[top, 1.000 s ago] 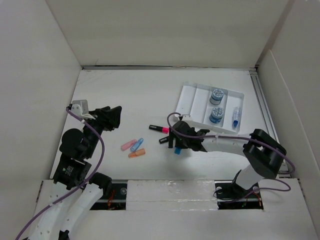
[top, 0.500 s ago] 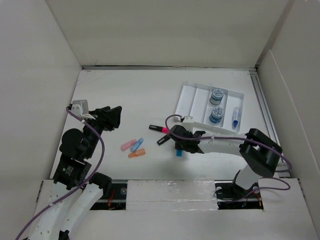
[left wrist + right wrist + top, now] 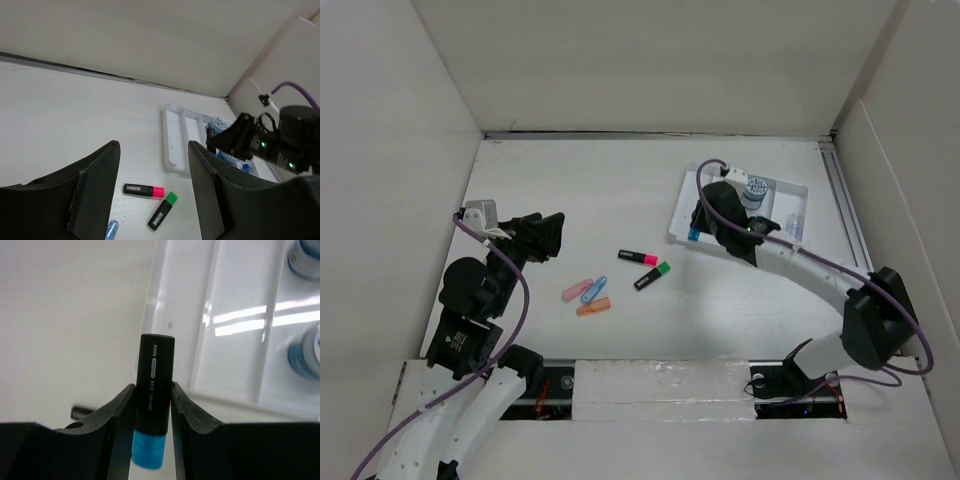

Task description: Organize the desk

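Left gripper (image 3: pixel 152 150): hanging over the near-left part of the large matte-white rectangular desk (image 3: pixel 580 185), jaws part open, holding nothing.

Lying just beyond it, to the right: a small pink plastic piece (image 3: pixel 576 290), a small blue plastic piece (image 3: pixel 593 289) and a small orange plastic piece (image 3: pixel 593 307), bunched together.

Lying farther in, mid-desk: a black pink-capped highlighter (image 3: pixel 638 258) and a black green-capped highlighter (image 3: pixel 651 276), near each other but apart.

Right gripper (image 3: pixel 152 400): pinching a black-barrelled, blue-capped plastic highlighter (image 3: pixel 154 380) between nearly closed fingers, cap toward the wrist. Hanging over the left edge of the small white four-compartment plastic tray (image 3: pixel 684 200) at the far right, near a round grey-and-blue pot (image 3: pixel 756 190).

Differing from a second ago: then working low beside the other two highlighters, now carrying the blue one across to the tray. Leaving the pink and green ones where they were.

Judged meaning: one highlighter picked and awaiting lowering into a free left compartment. Two highlighters and the small pieces remaining loose.
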Tool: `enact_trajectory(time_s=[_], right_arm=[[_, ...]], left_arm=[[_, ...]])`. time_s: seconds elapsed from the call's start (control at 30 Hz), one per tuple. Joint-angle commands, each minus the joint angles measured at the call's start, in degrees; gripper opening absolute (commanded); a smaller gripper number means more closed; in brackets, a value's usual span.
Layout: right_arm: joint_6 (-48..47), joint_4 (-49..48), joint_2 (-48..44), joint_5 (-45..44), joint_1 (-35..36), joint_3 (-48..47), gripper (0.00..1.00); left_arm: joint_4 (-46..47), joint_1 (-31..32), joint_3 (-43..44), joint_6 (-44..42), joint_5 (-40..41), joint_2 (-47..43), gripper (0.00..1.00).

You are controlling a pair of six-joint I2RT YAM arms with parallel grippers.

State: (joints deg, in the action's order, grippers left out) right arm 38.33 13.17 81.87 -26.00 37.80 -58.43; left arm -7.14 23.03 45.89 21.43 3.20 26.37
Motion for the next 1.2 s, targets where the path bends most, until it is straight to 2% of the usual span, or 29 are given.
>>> enact_trajectory(time_s=[0.0,0.03,0.17,0.37,0.4,0.43,0.47,0.5,0.53,0.6,0.63,0.7,0.73,0.77,0.8,0.87,0.9,0.93,0.97,1.03,1.07,1.17], right_arm=[[-7.7,-9.7,7.9,4.7,-3.9,-8.4,0.16],[-8.2,-9.7,10.3,4.6,-5.6,-12.9,0.16],[-9.0,-9.4,22.2,9.5,-10.6,-20.9,0.18],[-8.4,-9.6,29.7,12.5,-14.8,-25.8,0.30],[-9.0,-9.0,31.1,13.3,-14.8,-27.3,0.42],[-9.0,-9.0,31.2,13.3,-14.8,-27.3,0.42],[-9.1,-8.5,31.2,13.3,-15.3,-27.9,0.49],[-9.6,-8.2,30.6,13.4,-15.3,-28.2,0.63],[-9.8,-8.1,29.9,13.6,-15.3,-27.9,0.70],[-10.6,-8.7,26.8,14.1,-14.8,-25.9,0.80],[-11.2,-9.0,25.5,14.8,-14.1,-24.9,0.82],[-12.3,-9.2,22.7,15.9,-11.3,-22.3,0.78],[-12.6,-10.5,19.5,16.2,-10.0,-18.2,0.69],[-12.7,-11.5,18.1,18.5,-8.6,-15.8,0.43],[-13.5,-12.5,16.8,20.2,-7.1,-13.1,0.33],[-15.6,-17.6,14.6,24.1,-2.0,-6.1,0.23],[-16.7,-17.5,14.5,24.5,-0.2,-4.9,0.24],[-18.0,-15.9,14.6,24.4,3.2,-3.6,0.30],[-19.8,-14.2,15.1,22.9,4.8,-3.6,0.46],[-21.0,-10.5,15.8,20.3,7.4,-3.7,0.69],[-22.2,-10.4,16.3,18.9,9.0,-3.1,0.88],[-22.6,-10.5,17.0,17.6,9.6,-3.4,0.95]], left_arm=[[2.0,-0.4,1.1,-0.8,-0.5,-0.6,0.52],[2.1,-0.4,1.0,-0.7,-0.6,-0.9,0.52],[2.2,-0.4,0.9,-0.8,0.0,-1.3,0.52],[2.3,-0.4,1.0,-0.9,-0.2,-0.7,0.52],[2.0,-0.4,1.1,-0.8,-0.4,-0.3,0.52],[2.0,-0.4,1.1,-0.9,-0.4,-0.4,0.52],[2.2,-0.4,1.0,-1.0,-0.5,-0.4,0.52],[2.3,-0.4,1.0,-0.9,-0.5,-0.4,0.52],[2.4,-0.4,1.0,-1.0,-0.4,-0.3,0.52],[2.2,-0.4,1.0,-1.0,0.0,-0.1,0.52],[2.1,-0.4,1.0,-1.0,0.0,0.1,0.52],[2.3,-0.4,1.0,-1.0,0.0,0.0,0.52],[2.5,-0.4,0.9,-1.1,0.0,0.1,0.52],[2.4,-0.4,1.0,-1.0,0.1,0.3,0.52],[2.2,-0.4,1.1,-1.1,0.1,0.3,0.52],[2.0,-0.4,1.2,-1.1,0.0,0.3,0.52],[2.2,-0.4,1.1,-1.1,-0.1,0.2,0.52],[2.6,-0.4,1.0,-1.1,-0.1,-0.1,0.52],[2.7,-0.4,0.9,-1.1,0.0,0.1,0.52],[2.3,-0.4,1.1,-1.0,-0.3,0.8,0.52],[2.3,-0.4,1.1,-1.0,-0.9,0.9,0.52],[2.8,-0.4,1.0,-1.0,-1.2,0.8,0.52]])
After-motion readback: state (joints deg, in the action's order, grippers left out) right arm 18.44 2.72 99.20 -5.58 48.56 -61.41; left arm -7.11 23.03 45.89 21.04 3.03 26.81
